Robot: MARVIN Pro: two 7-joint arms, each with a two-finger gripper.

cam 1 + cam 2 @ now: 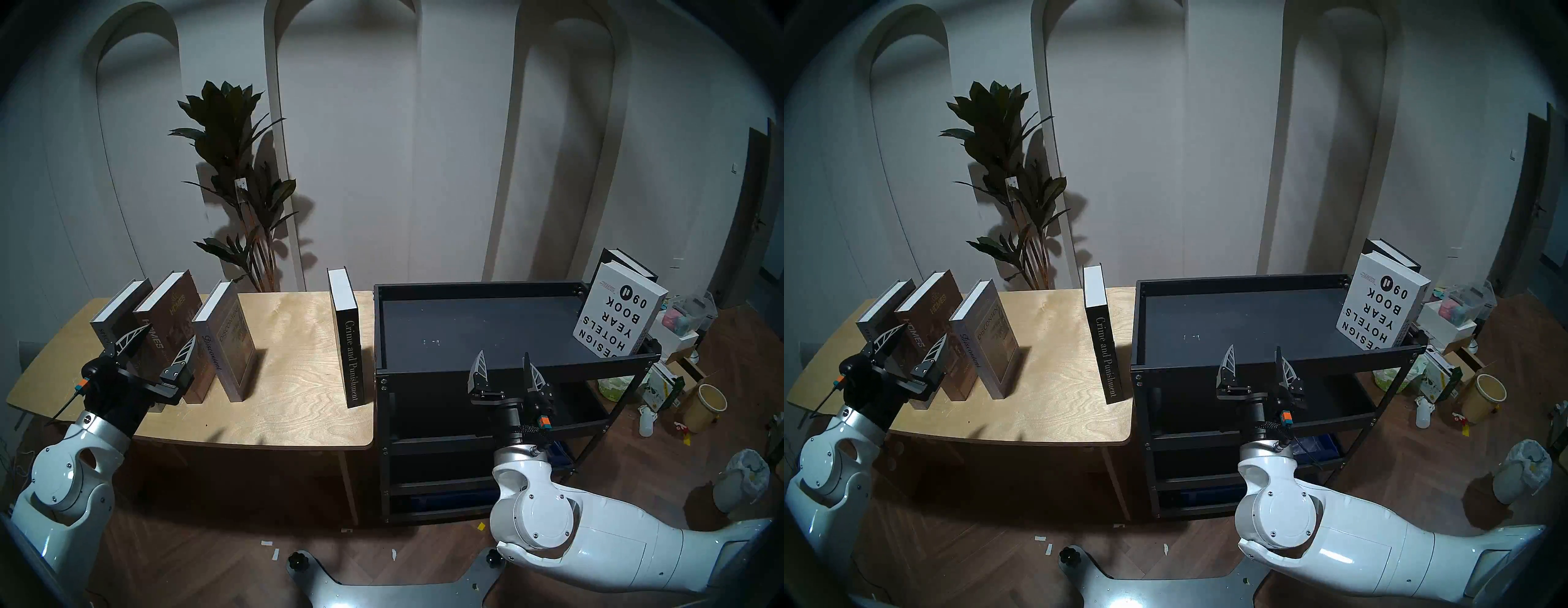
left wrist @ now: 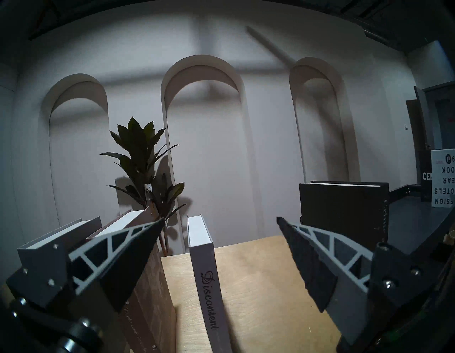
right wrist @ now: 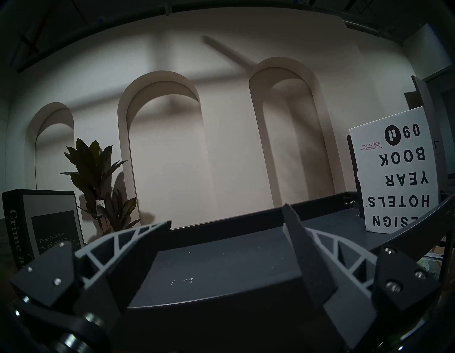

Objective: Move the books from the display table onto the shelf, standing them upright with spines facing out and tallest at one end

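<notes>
Books first. Four stand upright on the display table (image 1: 288, 361): grey Special Issue (image 1: 116, 310) at the far left, its spine mostly hidden behind my left gripper (image 1: 159, 346); brown Homes (image 1: 169, 322) next; grey Discontent (image 1: 227, 339); and black Crime and Punishment (image 1: 345, 335) alone by the table's right edge, just beside the shelf (image 1: 509, 365).

My left fingers (image 2: 128, 249) stand wide apart, nothing between them. In the left wrist view Homes runs under my left-hand finger and Discontent sits nearer the gap's middle; I cannot tell whether any finger touches a book.

On the shelf's top tray, at its right end, the white Design Hotels Yearbook 09 (image 1: 619, 314) stands with its cover lettering upside down, front cover toward me rather than spine. Behind it a black book, probably Century (image 1: 628, 263); only a corner and the letters "CE" show.

My right gripper (image 1: 505, 369) hangs at the shelf's front rim, fingers spread, empty.
</notes>
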